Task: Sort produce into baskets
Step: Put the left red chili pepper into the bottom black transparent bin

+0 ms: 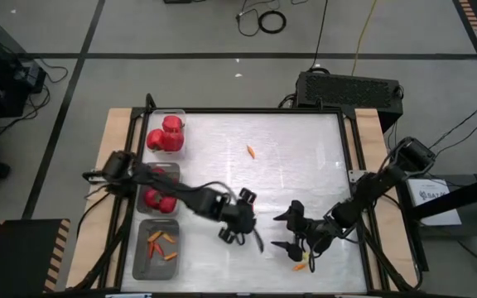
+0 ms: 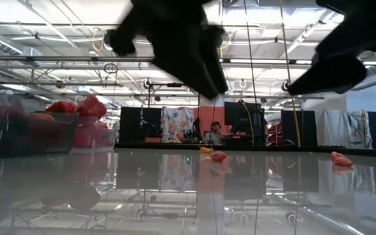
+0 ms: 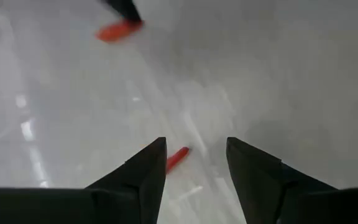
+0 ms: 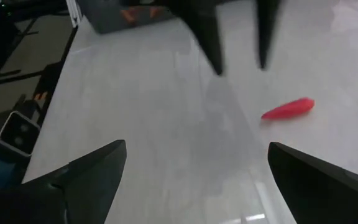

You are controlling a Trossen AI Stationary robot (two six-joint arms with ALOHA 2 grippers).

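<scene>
Three clear baskets [image 1: 165,114] line the table's left edge: two hold red peppers [image 1: 165,135], and the nearest basket [image 1: 156,249] holds chili peppers [image 1: 162,244]. Beside that nearest basket, out over the tabletop, the left gripper [image 1: 249,240] hangs with its fingers apart above a small chili [image 3: 177,158]. Farther from it, the right gripper [image 1: 288,231] stands spread wide and empty, with another chili [image 1: 301,266] near it. One more chili [image 1: 251,151] lies mid-table, well away.
</scene>
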